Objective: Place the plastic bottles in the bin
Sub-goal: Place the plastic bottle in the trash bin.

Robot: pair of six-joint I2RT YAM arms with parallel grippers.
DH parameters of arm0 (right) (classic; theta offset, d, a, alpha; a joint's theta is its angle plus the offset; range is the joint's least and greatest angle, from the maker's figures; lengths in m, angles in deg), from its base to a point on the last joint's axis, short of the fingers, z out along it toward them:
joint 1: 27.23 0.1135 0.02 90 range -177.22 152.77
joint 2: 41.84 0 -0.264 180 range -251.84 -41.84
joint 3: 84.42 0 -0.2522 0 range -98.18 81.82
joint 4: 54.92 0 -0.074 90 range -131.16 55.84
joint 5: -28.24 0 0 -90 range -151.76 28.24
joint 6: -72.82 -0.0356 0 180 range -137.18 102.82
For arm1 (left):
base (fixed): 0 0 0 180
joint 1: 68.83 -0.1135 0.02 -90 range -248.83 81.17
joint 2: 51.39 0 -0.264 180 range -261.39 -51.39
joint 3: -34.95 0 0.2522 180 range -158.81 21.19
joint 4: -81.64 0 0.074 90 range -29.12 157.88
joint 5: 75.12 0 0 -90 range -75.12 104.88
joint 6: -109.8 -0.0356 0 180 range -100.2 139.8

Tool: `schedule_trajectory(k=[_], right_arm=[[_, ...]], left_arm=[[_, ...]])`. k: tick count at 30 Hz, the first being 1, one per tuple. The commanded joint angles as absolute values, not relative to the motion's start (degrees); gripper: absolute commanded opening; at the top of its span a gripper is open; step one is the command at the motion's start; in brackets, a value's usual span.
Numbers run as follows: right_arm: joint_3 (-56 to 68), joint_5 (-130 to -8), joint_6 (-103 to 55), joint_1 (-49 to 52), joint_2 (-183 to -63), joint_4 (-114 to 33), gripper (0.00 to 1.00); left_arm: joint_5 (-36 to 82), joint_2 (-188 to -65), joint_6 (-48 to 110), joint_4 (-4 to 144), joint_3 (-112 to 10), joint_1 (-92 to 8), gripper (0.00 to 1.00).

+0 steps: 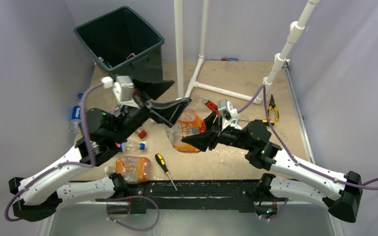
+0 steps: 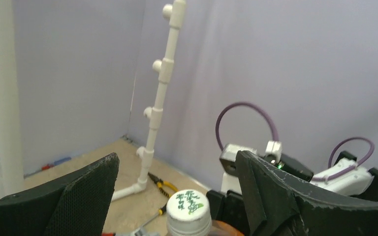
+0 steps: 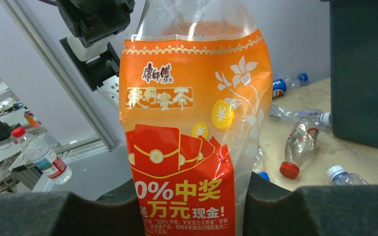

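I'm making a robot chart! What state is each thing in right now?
orange-label bottle: gripped, cap on
right tool: shut on the orange-label bottle
left tool: open, jaws either side of that bottle's cap
bin: upright, open top
second orange bottle: lying crushed on the table
small blue-capped bottle: lying on its side

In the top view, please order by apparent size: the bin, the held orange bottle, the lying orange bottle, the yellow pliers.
1. bin
2. held orange bottle and lying orange bottle: about alike; the held one is raised nearer the camera, so I do not rank them.
3. yellow pliers
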State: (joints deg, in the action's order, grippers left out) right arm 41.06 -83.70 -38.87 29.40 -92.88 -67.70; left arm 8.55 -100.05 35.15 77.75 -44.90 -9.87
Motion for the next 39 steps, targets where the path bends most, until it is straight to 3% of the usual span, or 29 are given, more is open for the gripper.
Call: schedule_trajectory(k=[1, 6, 10, 15, 17, 19, 21, 24, 25, 34, 39], right_arm=[[41.2, -80.6, -36.5, 29.6, -92.4, -69.0, 0.15], [41.5, -79.9, -36.2, 29.6, -92.7, -69.4, 0.15], [42.1, -78.5, -35.9, 29.6, -92.8, -69.3, 0.14], [42.0, -77.8, -35.6, 29.6, -93.0, -68.2, 0.13], [41.8, -77.7, -35.6, 29.6, -93.3, -67.8, 0.13], [41.7, -77.6, -35.8, 29.6, -93.4, -67.8, 0.13], [41.6, -77.3, -36.4, 29.6, -93.6, -67.4, 0.28], [41.1, -78.8, -37.5, 29.6, -93.5, -66.9, 0.84], [41.3, -78.5, -37.9, 29.6, -93.0, -66.8, 0.97], [40.6, -80.1, -37.8, 29.6, -86.6, -60.1, 0.99], [43.6, -79.4, -37.4, 29.6, -83.2, -57.7, 0.99]], left_arm=[[10.6, -101.5, 34.4, 74.5, -44.8, -9.8, 0.88], [11.0, -103.0, 34.2, 71.4, -45.8, -9.8, 0.85], [12.0, -104.3, 34.7, 70.5, -46.4, -9.8, 0.71], [11.8, -104.5, 34.3, 70.8, -46.2, -9.8, 0.37], [11.3, -104.5, 34.3, 70.7, -46.1, -9.8, 0.15], [11.0, -104.4, 34.2, 70.6, -46.1, -9.8, 0.00], [9.4, -103.9, 34.1, 70.6, -45.9, -9.8, 0.00], [4.2, -101.6, 33.3, 71.4, -44.9, -9.8, 0.00], [1.8, -100.6, 32.6, 71.6, -44.7, -9.8, 0.00], [-21.0, -97.6, 13.2, 72.1, -47.9, -9.8, 0.00], [-33.5, -100.8, -8.6, 93.9, -48.0, -9.8, 0.00]])
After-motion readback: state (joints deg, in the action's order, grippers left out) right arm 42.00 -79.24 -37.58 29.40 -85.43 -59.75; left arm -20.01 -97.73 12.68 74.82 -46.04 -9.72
